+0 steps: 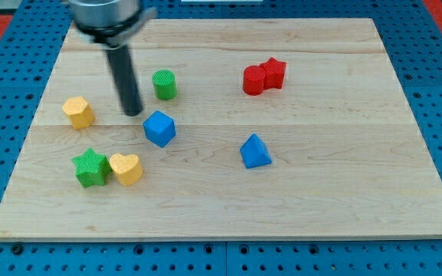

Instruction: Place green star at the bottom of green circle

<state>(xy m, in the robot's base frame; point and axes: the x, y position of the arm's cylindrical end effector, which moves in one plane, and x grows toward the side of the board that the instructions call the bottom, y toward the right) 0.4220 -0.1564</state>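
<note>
My tip (133, 112), a bare rod with no pincer to open or close, sits just left of the green circle (164, 84). The green star (90, 168) lies untouched near the board's bottom-left corner, touching the yellow heart (126, 169). The approach seems still in hand; next I should push the blue cube rightward out of the way, then the star up below the circle.

Yellow heart (126, 169), yellow block (78, 112), blue cube (159, 128), blue triangle (255, 152), two touching red blocks (264, 77).

It looks like a robotics lab bench: a pale wooden board (282, 192) sits on a blue perforated mounting plate (436, 46), small coloured test blocks are scattered over it, and a metal-collared dark rod (126, 80) hangs above.
</note>
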